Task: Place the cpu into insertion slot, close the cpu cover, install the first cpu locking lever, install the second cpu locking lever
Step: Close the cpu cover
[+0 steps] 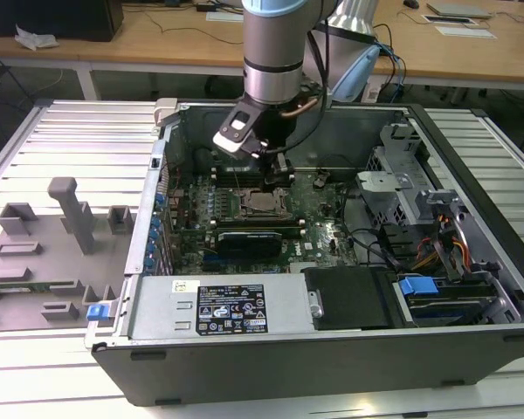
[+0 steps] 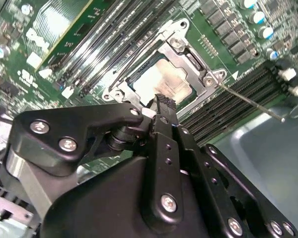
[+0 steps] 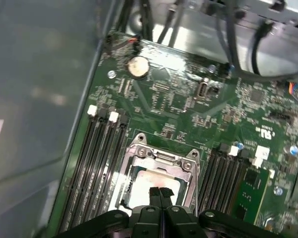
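The cpu (image 2: 164,82) lies flat in the insertion slot (image 1: 264,202) amid the green motherboard; its pale silver top (image 3: 148,181) shows through the window of the cpu cover (image 3: 161,157). The cover's silver frame (image 2: 183,53) lies down over the chip. One thin locking lever (image 2: 251,103) juts out from a socket corner over the memory slots, unlatched. My gripper (image 3: 159,192) hovers just above the socket's edge with its black fingers pressed together and nothing between them. It shows again in the second wrist view (image 2: 162,102) and, under the arm, in the exterior view (image 1: 279,182).
Black memory slots (image 3: 102,163) flank the socket on both sides. The case's grey walls (image 1: 332,131) surround the board, with cables and a drive cage (image 1: 402,188) at the exterior view's right. A grey fixture tray (image 1: 52,244) lies outside the case at the left.
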You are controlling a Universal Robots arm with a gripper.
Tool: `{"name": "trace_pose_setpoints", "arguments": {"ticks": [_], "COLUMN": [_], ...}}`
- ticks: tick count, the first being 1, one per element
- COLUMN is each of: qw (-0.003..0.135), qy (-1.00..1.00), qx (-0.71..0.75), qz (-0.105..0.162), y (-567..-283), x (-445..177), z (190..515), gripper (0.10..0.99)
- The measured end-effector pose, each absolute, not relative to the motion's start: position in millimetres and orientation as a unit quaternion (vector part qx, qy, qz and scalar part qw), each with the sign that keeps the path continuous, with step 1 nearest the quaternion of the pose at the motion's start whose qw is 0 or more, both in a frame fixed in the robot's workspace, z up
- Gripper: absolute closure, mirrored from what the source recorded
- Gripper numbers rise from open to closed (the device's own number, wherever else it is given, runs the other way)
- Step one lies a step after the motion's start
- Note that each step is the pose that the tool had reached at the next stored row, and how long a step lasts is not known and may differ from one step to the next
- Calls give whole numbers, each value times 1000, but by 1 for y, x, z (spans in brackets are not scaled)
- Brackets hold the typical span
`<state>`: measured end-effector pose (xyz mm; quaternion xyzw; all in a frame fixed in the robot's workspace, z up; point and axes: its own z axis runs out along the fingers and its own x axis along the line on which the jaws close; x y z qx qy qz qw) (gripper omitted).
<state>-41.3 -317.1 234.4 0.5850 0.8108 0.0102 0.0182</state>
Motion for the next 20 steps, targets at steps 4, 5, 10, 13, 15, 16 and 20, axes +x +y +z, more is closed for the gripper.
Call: {"name": "trace_pose_setpoints", "arguments": {"ticks": [4,5,10,13,15,16,20], "qw": [18,18,18,18,17,17,17], "qy": [835,840,868,881,893,899,919], "qx": [550,542,496,473,450,437,393], "qz": [10,10,11,11,11,11,12], "y": [-317,-317,-317,-317,-317,-317,-317], "x": [-41,-41,-41,-41,-41,-41,-41], "z": [234,234,234,234,234,234,234], "gripper": [980,980,980,980,980,980,980]}}
